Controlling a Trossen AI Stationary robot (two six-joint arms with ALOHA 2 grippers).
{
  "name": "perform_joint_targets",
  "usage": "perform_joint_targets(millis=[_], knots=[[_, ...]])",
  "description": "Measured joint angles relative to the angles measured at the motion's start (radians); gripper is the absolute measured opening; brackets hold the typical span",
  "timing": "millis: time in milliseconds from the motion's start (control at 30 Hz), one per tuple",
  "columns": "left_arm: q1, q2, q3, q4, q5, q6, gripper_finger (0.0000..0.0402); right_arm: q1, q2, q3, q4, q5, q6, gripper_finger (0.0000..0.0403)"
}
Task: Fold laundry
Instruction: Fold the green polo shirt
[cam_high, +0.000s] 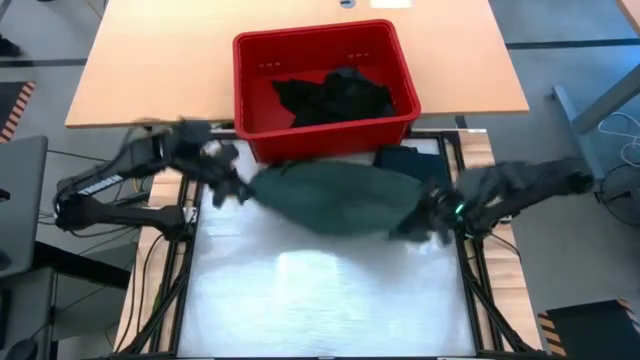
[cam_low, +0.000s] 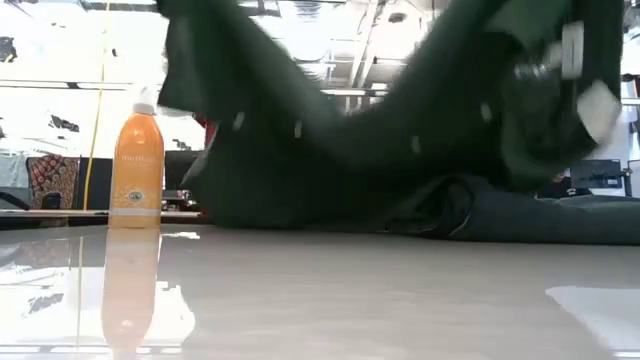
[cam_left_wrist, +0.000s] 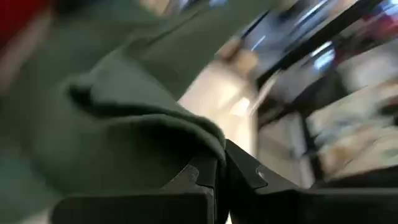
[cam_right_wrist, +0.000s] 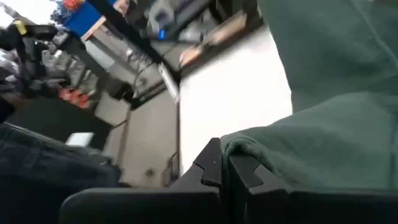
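Observation:
A dark green shirt (cam_high: 330, 195) from the laundry is spread between my two grippers over the white table top (cam_high: 320, 290), just in front of the red bin (cam_high: 255, 95). My left gripper (cam_high: 232, 188) is shut on its left end and my right gripper (cam_high: 430, 212) on its right end. In the low view the shirt (cam_low: 330, 150) hangs from above and its lower part (cam_low: 300, 205) rests on the table. Black garments (cam_high: 335, 95) lie heaped in the bin. My left gripper pinches a rolled edge of the green shirt (cam_left_wrist: 202, 140) between its two shut fingers, several layers by the look of the fold. The cloth runs away from the fingers toward the table's right. My right gripper pinches a thick folded edge of the green shirt (cam_right_wrist: 255, 146) between its two shut fingers. From there the cloth sags toward the table's left, with the shirt's lower part on the table.
A dark folded cloth (cam_high: 405, 160) lies beside the bin's right front corner. An orange bottle (cam_low: 137, 160) stands at the far edge in the low view. The white top's near half lies bare, with black frame rails (cam_high: 185, 270) along its sides.

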Motion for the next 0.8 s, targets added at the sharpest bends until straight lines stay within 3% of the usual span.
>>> perform_joint_targets(millis=[133, 267, 467, 633, 800], knots=[[-0.189, -0.085, -0.218, -0.029, -0.121, -0.158, 0.0, 0.222, 0.005, -0.262, 0.301, 0.045, 0.249, 0.002], [-0.351, -0.154, -0.444, 0.042, -0.174, -0.369, 0.0, 0.417, 0.086, -0.416, 0.528, 0.119, 0.451, 0.002], [-0.513, -0.239, -0.657, 0.118, -0.182, -0.573, 0.0, 0.602, 0.231, -0.462, 0.55, 0.17, 0.749, 0.002], [-0.576, -0.288, -0.716, 0.073, -0.106, -0.626, 0.0, 0.683, 0.325, -0.463, 0.554, 0.098, 0.961, 0.002], [-0.591, -0.307, -0.753, 0.054, -0.098, -0.65, 0.0, 0.735, 0.402, -0.463, 0.565, 0.011, 1.104, 0.002]])
